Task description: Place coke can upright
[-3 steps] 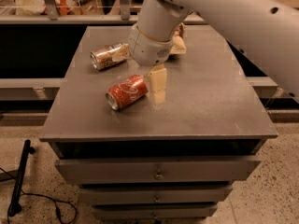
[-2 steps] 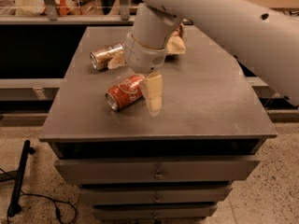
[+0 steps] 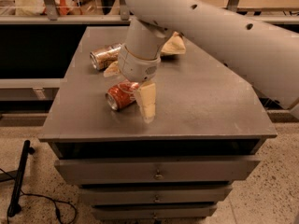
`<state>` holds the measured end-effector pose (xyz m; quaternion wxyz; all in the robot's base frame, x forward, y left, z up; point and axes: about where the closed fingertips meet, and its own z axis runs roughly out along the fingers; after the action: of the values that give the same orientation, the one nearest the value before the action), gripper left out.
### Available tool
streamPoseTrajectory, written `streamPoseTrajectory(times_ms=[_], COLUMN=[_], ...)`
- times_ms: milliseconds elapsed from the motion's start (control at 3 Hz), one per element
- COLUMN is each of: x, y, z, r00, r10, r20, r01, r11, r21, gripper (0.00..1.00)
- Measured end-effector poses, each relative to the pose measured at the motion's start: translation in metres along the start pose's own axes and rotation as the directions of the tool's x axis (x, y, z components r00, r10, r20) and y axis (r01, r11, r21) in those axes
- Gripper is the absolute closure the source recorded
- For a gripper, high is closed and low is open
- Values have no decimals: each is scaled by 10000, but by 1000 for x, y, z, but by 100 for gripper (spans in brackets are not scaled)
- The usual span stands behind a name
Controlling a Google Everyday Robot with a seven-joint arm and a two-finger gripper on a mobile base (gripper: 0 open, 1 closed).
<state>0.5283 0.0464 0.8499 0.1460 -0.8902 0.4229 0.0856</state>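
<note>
The coke can (image 3: 120, 96), red with silver ends, lies on its side on the grey tabletop (image 3: 201, 106), left of the middle, with one silver end facing the front left. My gripper (image 3: 128, 94) hangs from the grey arm directly over it. One cream finger (image 3: 146, 104) stands at the can's right end, close to the front. The other finger (image 3: 111, 69) shows behind the can on its far left side. The fingers are spread wide with the can between them, and the can rests on the table.
A brown-and-tan can (image 3: 105, 56) lies on its side at the back left of the table. A crumpled tan bag (image 3: 174, 45) sits at the back, partly behind the arm. The table's front edge is just in front of the gripper. Drawers are below.
The gripper has moved left and lower, so its fingers now straddle the coke can. The can has stayed lying in about the same place.
</note>
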Motion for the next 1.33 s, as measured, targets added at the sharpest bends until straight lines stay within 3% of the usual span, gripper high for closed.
streamPoseTrajectory(times_ms=[333,1333], x=[2,7], y=[-4,-5], z=[4,-6], r00=[10000,9990], r10=[-79,-334], r20=[-12,-301], r01=[79,346], r11=[9999,9986], r21=[120,391], gripper=[18,87])
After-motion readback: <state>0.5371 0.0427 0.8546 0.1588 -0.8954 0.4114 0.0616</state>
